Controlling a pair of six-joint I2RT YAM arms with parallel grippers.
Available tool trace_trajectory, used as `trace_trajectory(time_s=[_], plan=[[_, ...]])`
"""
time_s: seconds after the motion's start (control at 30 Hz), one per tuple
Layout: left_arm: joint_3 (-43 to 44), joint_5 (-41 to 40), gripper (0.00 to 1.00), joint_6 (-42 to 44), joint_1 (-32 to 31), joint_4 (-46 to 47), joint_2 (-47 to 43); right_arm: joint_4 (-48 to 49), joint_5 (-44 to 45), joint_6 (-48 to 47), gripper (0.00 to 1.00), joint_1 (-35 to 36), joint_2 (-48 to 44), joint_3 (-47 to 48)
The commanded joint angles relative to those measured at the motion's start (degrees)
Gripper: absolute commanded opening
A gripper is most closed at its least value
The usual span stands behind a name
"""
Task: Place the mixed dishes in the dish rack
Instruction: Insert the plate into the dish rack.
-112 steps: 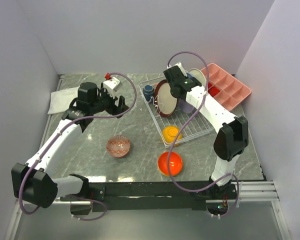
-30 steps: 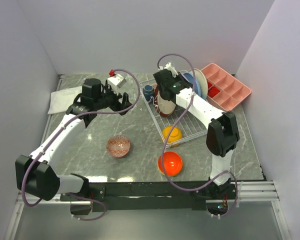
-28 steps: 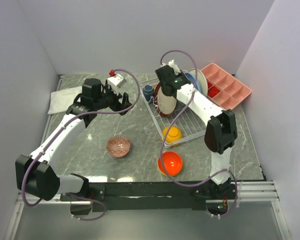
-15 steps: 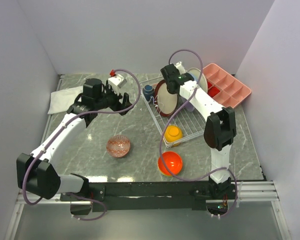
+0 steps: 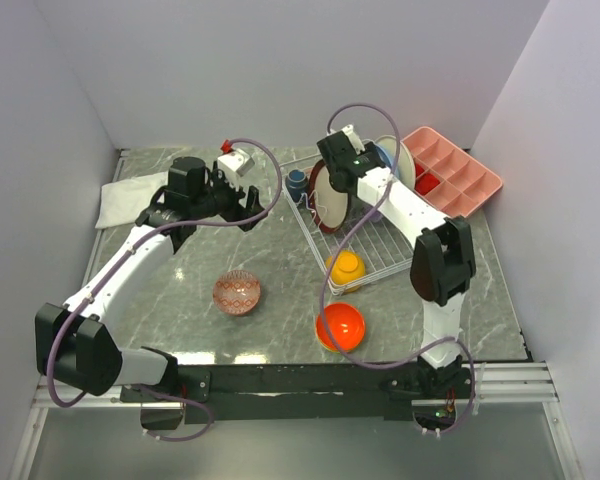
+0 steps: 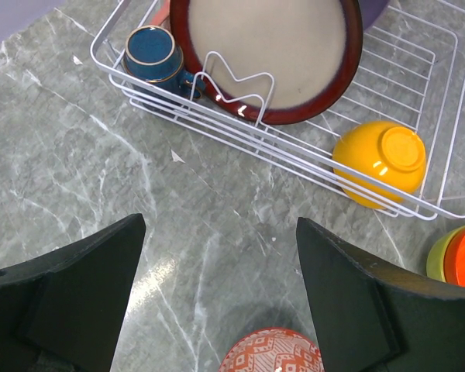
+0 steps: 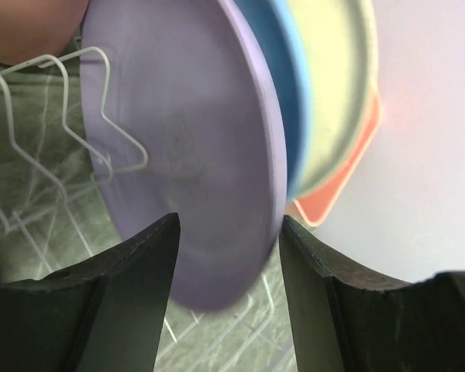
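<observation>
Dish rack [image 5: 390, 255]: lavender plate [image 7: 186, 155], mostly hidden overhead by the arm, is seen blurred between right gripper's [image 7: 229, 225] parted fingers. Left gripper [image 6: 221, 225], spread and empty, is held left of rack.

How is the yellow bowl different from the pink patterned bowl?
The yellow bowl is plain; the pink bowl has zigzag patterns. The yellow bowl lies in the dish rack, bottom showing; the pink bowl sits open side up on the table. Both are small and round.
</observation>
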Motion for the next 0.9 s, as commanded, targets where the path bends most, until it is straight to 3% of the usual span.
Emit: trace_trajectory(time_s=[0.0,0.3,0.43,0.47,0.53,0.57,0.63,0.73,0.83,0.87], plan=[[1.3,0.0,0.86,-0.7,-0.2,1.7,-2.1,5.6,4.3,-3.7,0.62,1.5,-8.4,-2.4],[1.0,0.4,0.86,-1.1,-0.4,2.6,-3.3,13.1,10.4,-10.1,0.62,2.1,-14.6,-8.0],[1.3,-1.6,0.87,-0.8,-0.7,2.5,-3.3,10.3,7.9,-8.2,0.61,2.1,-16.9,-7.0],[1.3,-2.3,0.87,-0.8,-0.8,2.2,-3.4,9.0,6.8,-7.4,0.65,2.2,-18.6,-6.8],[1.2,-2.1,0.87,-0.3,-1.7,1.5,-3.6,5.3,0.7,-7.2,0.74,2.0,-21.5,-8.6],[1.0,-2.1,0.87,0.3,-2.4,0.6,-4.0,4.0,-2.6,-6.9,0.89,2.0,-25.7,-9.9],[0.2,-2.7,0.88,2.8,-5.4,0.0,-4.2,1.5,-13.0,-6.6,1.00,2.0,-31.0,-16.4],[-1.4,-2.8,0.88,2.8,-8.0,0.3,-4.5,0.8,-23.8,-9.0,1.00,2.1,-42.2,-26.9],[-3.5,-3.1,0.88,2.7,-9.0,0.7,-3.8,-0.8,-25.6,-7.3,1.00,1.6,-50.0,-35.4],[-3.8,-3.2,0.88,3.2,-9.1,0.1,-3.8,-2.7,-29.9,-7.7,1.00,1.4,-53.0,-36.8]])
